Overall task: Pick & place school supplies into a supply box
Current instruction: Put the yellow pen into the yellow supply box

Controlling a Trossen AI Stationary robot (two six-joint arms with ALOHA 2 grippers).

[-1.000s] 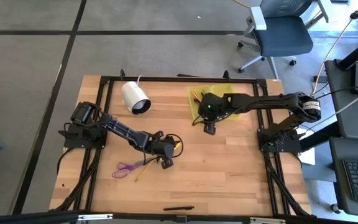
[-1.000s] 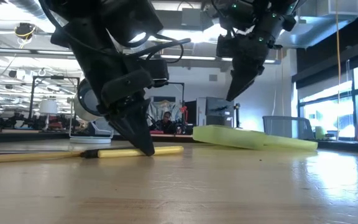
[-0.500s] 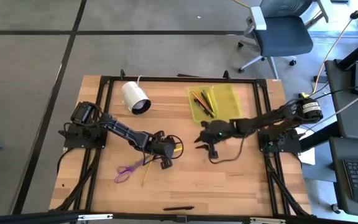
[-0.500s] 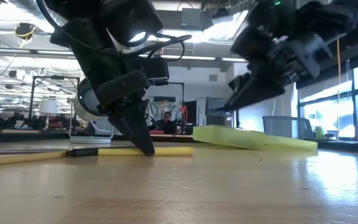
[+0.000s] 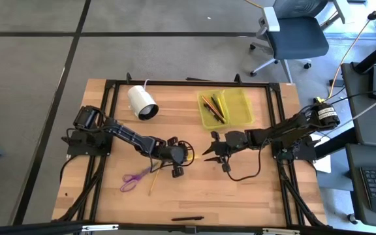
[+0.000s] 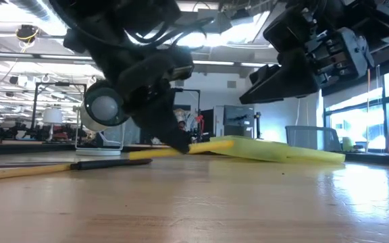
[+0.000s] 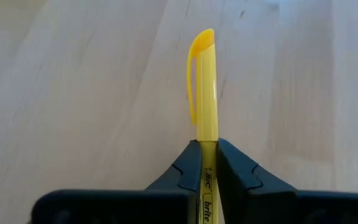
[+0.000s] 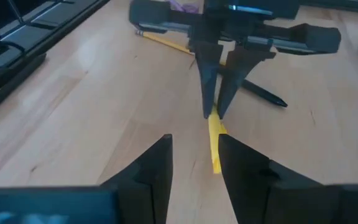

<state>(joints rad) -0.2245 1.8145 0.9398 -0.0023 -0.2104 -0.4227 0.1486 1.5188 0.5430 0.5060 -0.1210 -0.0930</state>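
Observation:
A yellow highlighter pen (image 7: 205, 81) is in my left gripper (image 5: 181, 157), which is shut on it at mid-table. My right gripper (image 5: 205, 151) hovers open just to its right. In the right wrist view the pen's cap (image 8: 215, 149) points at the gap between my right fingers (image 8: 194, 140). The yellow-green supply box (image 5: 237, 104) lies open at the far right with a few pens inside. Purple scissors (image 5: 134, 178) and a pencil (image 5: 153, 181) lie flat near the left arm, and a black pen (image 6: 113, 163) lies flat behind the left gripper. My left gripper pinches the highlighter between its two fingers on the barrel (image 7: 207, 180), just behind the cap. The fingers (image 6: 174, 138) slant down from above. The pen is tilted, with its cap end (image 6: 215, 144) higher and sticking out toward my right gripper. It appears clear of the table.
A white cylinder with a cable (image 5: 142, 102) lies at the far left. Another black pen (image 5: 188, 219) lies by the near edge. Bare wood lies between the grippers and the near edge. An office chair (image 5: 292, 32) stands beyond the table.
My right arm has swung from over the supply box toward the near edge, coming down low and level to face the left gripper. My left gripper has raised the highlighter off the table and tipped its cap end up, shifting slightly rightward.

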